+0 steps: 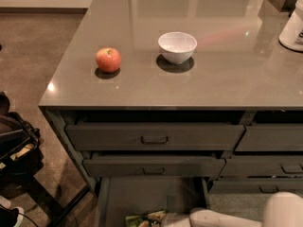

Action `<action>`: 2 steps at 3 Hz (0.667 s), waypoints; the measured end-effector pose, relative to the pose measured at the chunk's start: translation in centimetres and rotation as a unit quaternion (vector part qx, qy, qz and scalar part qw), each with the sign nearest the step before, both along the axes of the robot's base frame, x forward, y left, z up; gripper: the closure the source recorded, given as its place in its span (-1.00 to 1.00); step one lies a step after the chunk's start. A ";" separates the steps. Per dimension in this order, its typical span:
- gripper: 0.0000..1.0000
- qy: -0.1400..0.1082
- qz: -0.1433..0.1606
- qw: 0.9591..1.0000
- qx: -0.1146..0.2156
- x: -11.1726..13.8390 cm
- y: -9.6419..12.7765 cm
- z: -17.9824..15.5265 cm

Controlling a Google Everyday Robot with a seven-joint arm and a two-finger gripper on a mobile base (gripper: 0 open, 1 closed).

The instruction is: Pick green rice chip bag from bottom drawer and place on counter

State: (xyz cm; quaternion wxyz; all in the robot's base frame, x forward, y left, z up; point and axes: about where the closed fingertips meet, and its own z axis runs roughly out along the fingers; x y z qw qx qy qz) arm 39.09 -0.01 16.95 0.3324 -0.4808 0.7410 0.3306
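Note:
The green rice chip bag [144,218] is held in my gripper at the near end of the open bottom drawer [137,195], only its top edge showing at the frame's bottom. My gripper [173,219] reaches in from the right at the bottom edge, closed on the bag; its white arm [227,217] runs off to the lower right. The counter [189,74] is a glossy grey-brown top above the drawers.
A red apple [108,59] and a white bowl [177,47] stand on the counter. A white container [293,27] is at the far right. Two handled drawers [154,137] sit slightly ajar above the bottom one. Dark bags [14,145] lie on the floor at left.

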 end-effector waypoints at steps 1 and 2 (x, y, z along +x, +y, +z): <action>1.00 -0.025 -0.002 0.999 0.021 0.0 -1.1 3.4; 1.00 -0.047 0.001 0.999 0.019 1.1 -1.9 4.9</action>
